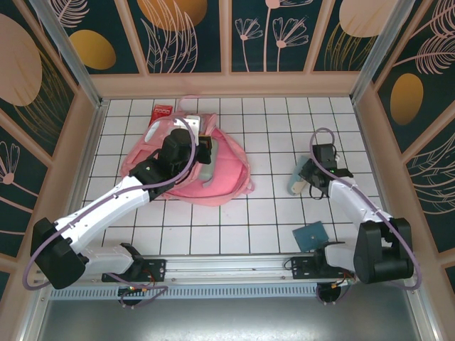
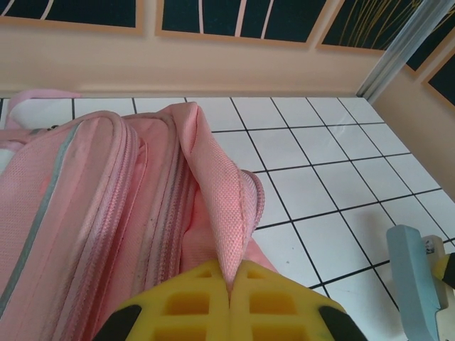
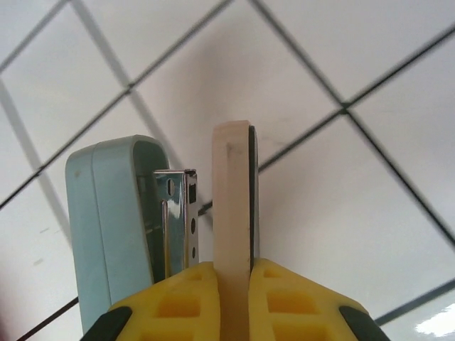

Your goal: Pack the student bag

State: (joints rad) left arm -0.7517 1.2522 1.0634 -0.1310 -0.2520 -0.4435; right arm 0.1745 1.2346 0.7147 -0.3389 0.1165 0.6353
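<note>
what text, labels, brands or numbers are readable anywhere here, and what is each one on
Nothing can be read clearly.
red packet: pale print, too small to read.
white label on the pale blue stapler: dark marks, too blurred to read.
pink backpack: no lettering visible.
teal card: no lettering visible.

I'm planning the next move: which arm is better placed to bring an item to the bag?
Right. Its jaws are shut on the beige part of the pale blue stapler, ready to carry; the left arm's jaws are occupied pinching fabric of the student bag.
</note>
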